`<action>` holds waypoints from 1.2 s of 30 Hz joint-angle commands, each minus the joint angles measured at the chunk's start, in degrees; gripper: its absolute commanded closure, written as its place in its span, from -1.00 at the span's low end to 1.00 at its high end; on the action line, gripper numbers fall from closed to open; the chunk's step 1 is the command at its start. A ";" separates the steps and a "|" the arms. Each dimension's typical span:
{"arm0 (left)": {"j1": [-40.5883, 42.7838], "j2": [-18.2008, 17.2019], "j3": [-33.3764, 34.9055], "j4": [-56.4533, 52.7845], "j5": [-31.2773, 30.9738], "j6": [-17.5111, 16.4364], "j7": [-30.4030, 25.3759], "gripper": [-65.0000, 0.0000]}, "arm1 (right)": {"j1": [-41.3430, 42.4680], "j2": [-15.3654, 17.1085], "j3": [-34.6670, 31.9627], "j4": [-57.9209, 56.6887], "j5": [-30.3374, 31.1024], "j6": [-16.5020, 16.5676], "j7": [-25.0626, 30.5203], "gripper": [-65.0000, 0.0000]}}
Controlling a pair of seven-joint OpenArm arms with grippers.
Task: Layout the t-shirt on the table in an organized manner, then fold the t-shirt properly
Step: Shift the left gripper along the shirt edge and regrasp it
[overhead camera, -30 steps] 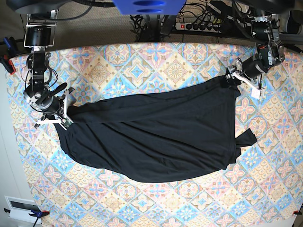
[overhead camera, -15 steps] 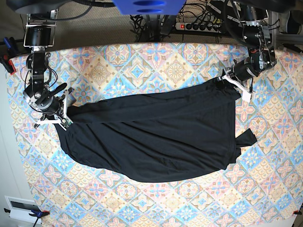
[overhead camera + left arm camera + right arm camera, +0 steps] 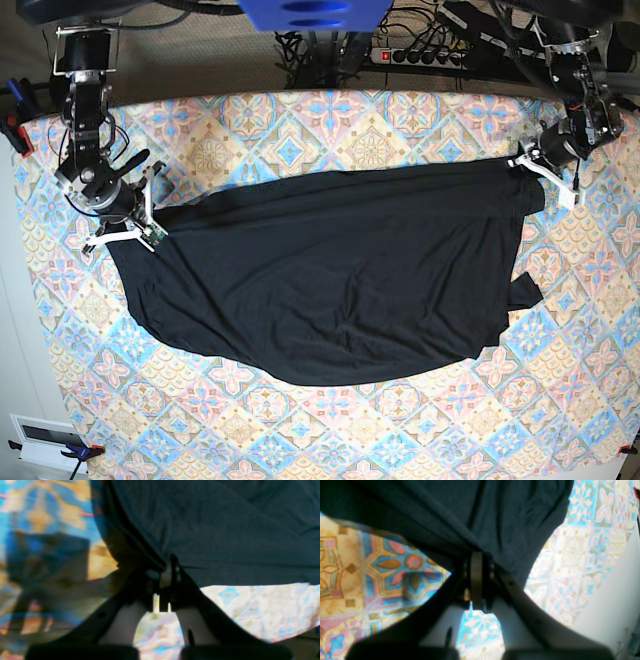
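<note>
Both arms reach outward, left hand (image 3: 532,166) and right hand (image 3: 140,220) pinching the t-shirt (image 3: 330,270) (corners taut).

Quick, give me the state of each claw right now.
Left claw: shut on the soft black short-sleeved t-shirt, at its edge.
Right claw: shut on the same t-shirt, at a bunched edge.
</note>
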 commanded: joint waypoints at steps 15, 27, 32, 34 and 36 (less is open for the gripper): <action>-0.26 -4.06 -0.65 0.53 0.68 0.15 -0.82 1.00 | -4.11 1.03 0.49 0.61 -0.20 -0.73 -0.15 1.00; -0.35 -3.97 -0.56 0.53 0.68 0.15 -0.82 1.00 | 2.22 1.03 -4.52 -3.87 -0.46 -0.73 -0.24 1.00; -0.35 -3.97 -0.56 0.53 0.68 0.15 -0.82 1.00 | 3.10 1.03 -4.79 -3.34 -0.46 -0.73 -0.24 1.00; -0.26 -3.97 -0.56 0.53 0.68 0.15 -0.82 1.00 | 3.10 1.03 -4.79 -3.34 -0.46 -0.73 -0.24 0.97; -0.26 -3.97 -0.56 0.53 0.68 0.15 -0.82 1.00 | 2.92 1.03 -4.79 -3.25 -0.46 -0.73 -0.24 0.87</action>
